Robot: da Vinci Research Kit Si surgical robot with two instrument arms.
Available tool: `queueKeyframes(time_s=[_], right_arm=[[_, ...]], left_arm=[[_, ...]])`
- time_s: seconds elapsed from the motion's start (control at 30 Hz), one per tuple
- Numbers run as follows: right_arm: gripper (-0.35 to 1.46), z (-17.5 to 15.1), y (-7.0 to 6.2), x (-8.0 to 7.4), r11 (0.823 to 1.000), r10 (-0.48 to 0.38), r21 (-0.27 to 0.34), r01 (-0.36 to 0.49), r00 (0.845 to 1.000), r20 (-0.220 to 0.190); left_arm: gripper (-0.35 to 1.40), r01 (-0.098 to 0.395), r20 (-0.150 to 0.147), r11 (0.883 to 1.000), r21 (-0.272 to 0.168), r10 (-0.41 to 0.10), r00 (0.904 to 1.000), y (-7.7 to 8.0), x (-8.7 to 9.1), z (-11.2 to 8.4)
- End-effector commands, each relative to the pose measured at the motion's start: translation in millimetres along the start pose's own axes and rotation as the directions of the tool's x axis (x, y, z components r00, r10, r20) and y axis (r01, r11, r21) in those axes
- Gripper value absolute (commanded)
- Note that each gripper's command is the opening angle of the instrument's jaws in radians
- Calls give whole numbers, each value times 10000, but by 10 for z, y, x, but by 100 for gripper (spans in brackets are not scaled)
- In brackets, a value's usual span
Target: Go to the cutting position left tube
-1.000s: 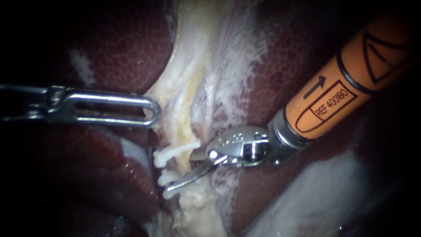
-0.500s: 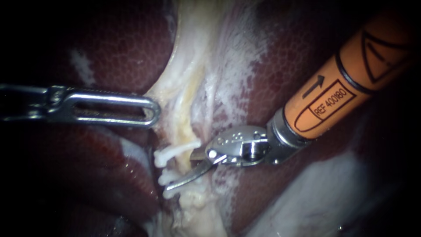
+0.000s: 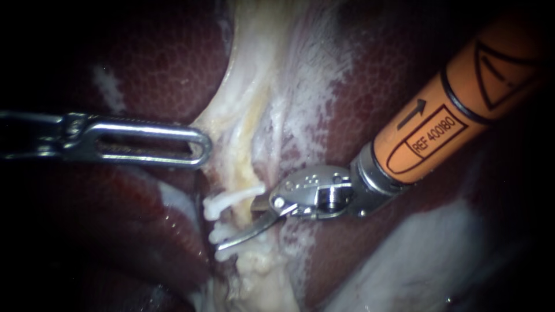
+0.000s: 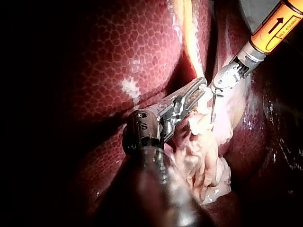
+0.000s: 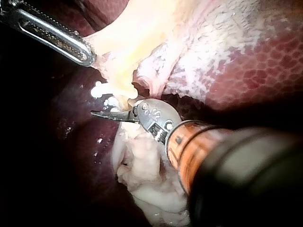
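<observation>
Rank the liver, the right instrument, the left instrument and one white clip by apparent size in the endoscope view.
1. liver
2. right instrument, though nearness to the camera may enlarge it
3. left instrument
4. clip

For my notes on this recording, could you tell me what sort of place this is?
Likely a surgical bench seen close up through an endoscope: mottled red liver, a pale tube bearing white clips, and the slender left instrument and right instrument at it.
</observation>
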Motion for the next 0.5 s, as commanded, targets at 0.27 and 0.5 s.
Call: queueKeyframes(time_s=[0.27, 0.5], right_arm=[[41, 0, 0, 0, 10000, -15, 17, 16, 10000, -30], [31, 0, 0, -1, 10000, 24, 54, -24, 10000, -29]], left_arm=[[-35, 2, 1, 10000, -3, -2, 10000, 0, 0, 0], [-35, 2, 1, 10000, -3, -2, 10000, 0, 0, 0]])
